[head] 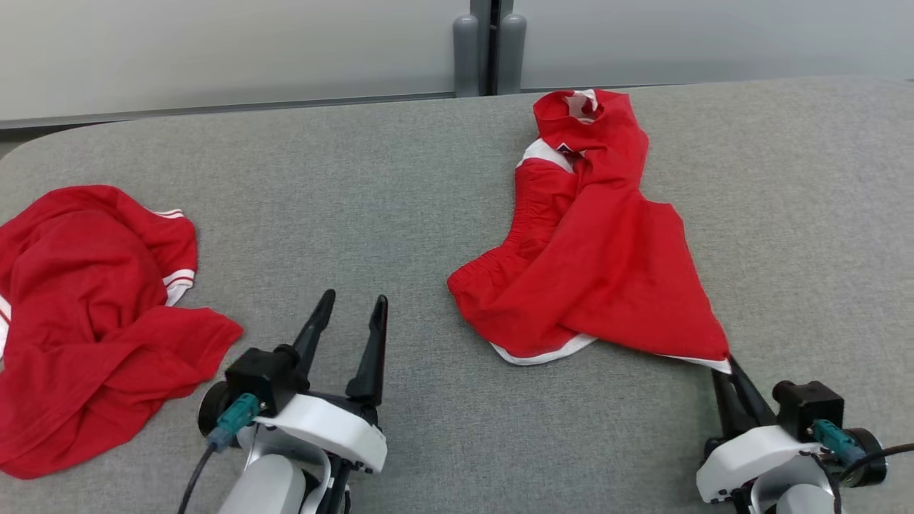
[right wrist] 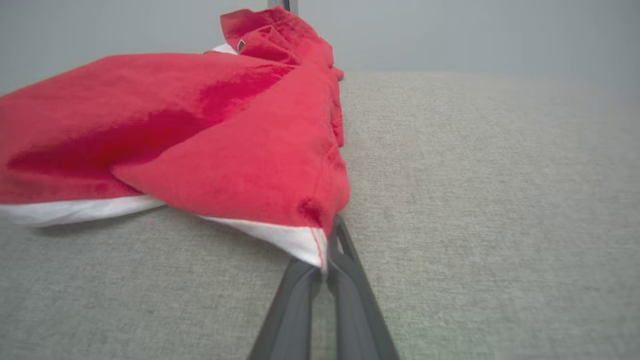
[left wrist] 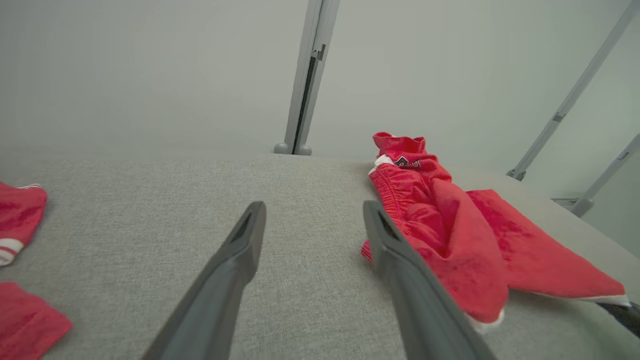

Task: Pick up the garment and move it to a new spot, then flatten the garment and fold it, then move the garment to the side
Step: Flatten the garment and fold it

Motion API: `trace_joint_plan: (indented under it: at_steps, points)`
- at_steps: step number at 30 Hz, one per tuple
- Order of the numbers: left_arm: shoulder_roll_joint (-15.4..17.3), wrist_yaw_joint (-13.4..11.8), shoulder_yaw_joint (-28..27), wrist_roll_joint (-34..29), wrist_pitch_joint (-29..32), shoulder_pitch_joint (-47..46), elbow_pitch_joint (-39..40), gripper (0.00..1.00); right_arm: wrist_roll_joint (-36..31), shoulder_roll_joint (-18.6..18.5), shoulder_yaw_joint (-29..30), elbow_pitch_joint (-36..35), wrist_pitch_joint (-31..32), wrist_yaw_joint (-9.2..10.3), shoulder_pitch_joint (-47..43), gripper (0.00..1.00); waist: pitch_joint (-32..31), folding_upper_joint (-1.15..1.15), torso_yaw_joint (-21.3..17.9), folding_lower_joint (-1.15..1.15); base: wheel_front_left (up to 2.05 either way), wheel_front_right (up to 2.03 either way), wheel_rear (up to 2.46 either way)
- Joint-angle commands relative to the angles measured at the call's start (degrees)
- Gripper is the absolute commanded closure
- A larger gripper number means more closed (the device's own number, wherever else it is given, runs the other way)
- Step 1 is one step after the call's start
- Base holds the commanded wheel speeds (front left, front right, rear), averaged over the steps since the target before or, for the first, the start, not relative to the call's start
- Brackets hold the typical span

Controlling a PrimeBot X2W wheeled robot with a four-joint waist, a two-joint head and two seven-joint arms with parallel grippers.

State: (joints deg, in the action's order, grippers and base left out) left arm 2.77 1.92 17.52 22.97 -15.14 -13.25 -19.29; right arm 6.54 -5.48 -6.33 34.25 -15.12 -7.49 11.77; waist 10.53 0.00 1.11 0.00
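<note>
The garment (head: 593,271), red shorts with white trim, is seen crumpled on the right half of the grey table (head: 400,178), with one part twisted away toward the far edge. Its near right corner (right wrist: 305,250) is pinched between the closed fingers of the right gripper (head: 728,365), right at the white hem. The left gripper (head: 357,300) is held spread wide and empty above bare table, near the garment's left side but apart from it. A second red cloth (head: 86,321) lies heaped well apart at the left edge.

The fabric is judged thin, light and limp. No shape will be kept when it is lifted, and it can be expected to drape and swing from a single pinched corner. A seamed hem is the better hold, since doubled cloth is less likely to slip out. For spreading, a second hold by the left gripper would best be taken on the gathered waistband (head: 478,270). Whether one layer or two is caught in the right fingers cannot be told for certain from the wrist view.
</note>
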Motion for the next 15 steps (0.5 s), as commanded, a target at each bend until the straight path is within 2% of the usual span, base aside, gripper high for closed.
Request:
trace_joint_plan:
  at_steps: [1, 7, 15]
  points:
    - [0.2, 0.4, 0.4, -0.9, 0.0, -0.5, -0.8, 0.00, 0.4, -0.4, 0.8, -0.3, -0.1, -0.01, 0.0, 1.00, -0.2, 0.00, -0.8, 0.00, 0.00, 0.00, 0.00]
    - [0.2, 2.4, 4.5, -6.6, 0.0, -2.9, -8.1, 0.00, 3.7, -0.4, 5.4, 0.0, -0.1, -0.01, 1.8, 1.00, 0.0, 0.00, -3.7, 0.00, 0.00, 0.00, 0.00]
    - [0.3, 4.5, 9.0, -12.2, 0.0, -8.2, -16.0, 0.00, 5.9, -1.2, 10.2, 5.1, -0.1, -0.01, 7.4, 1.00, 2.6, 0.00, -6.3, 0.00, 0.00, 0.00, 0.00]
